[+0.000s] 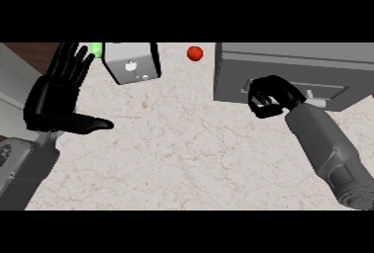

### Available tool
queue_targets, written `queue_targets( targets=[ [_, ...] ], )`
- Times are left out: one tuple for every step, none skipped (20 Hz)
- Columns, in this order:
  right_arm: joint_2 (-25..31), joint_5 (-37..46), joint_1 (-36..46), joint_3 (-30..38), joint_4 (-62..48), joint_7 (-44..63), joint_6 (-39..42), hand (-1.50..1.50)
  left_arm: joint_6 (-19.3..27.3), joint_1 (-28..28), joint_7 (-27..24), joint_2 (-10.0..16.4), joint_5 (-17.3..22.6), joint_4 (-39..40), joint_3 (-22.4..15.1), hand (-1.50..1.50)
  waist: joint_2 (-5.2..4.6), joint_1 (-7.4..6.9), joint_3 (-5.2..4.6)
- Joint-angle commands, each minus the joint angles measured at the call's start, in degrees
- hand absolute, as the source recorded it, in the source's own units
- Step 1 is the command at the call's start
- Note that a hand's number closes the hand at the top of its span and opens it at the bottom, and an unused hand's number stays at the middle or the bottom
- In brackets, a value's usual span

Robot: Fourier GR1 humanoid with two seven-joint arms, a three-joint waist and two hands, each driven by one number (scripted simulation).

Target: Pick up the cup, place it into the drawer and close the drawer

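Since the cup cannot be made out with certainty from the head view, its place is recorded as: cannot tell. Drawer [232,81]: front face of a grey cabinet [292,52] standing at the counter's far right; the front looks flush with the cabinet body. A pale handle [318,95] sits on the front, partly hidden.

Right hand [272,94]: fingers curled in toward the palm, knuckles against the drawer front just left of the handle. Whether it touches the handle cannot be told. Its grey forearm [325,143] runs in from the lower right.

Left hand [51,99]: resting at the view's left edge, fingers straight and up, thumb out to the side, holding nothing, well apart from the cabinet.

Other items on the pale marbled counter [182,148]: a light grey box [131,62] near the far edge, tilted, just right of the left fingertips; a small green object [96,48] between those fingertips and the box, mostly hidden, identity unclear; a small red round object [195,53] between box and cabinet, touching neither.
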State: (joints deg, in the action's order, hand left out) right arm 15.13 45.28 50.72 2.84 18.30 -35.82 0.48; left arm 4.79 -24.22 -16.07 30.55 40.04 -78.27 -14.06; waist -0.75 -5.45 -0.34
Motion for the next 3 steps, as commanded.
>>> queue_targets(
  targets=[
    [5.3,-0.8,5.1,3.5,-3.0,6.0,-3.3,1.50,0.5,-0.4,-0.3,-1.0,-0.4,0.4,-0.2,-1.50,-2.54,-1.42,0.62],
    [5.8,-1.5,6.2,4.1,-3.0,5.5,-1.9,1.50,0.4,0.3,-0.5,-1.2,-0.8,0.7,-0.6,-1.50,-2.25,-1.25,0.58],
    [5.1,-1.6,6.2,4.3,-3.0,6.3,-2.6,1.50,-0.7,1.0,-1.0,-1.0,-0.6,1.3,-0.5,-1.50,-2.32,-1.39,0.53]
  ],
)
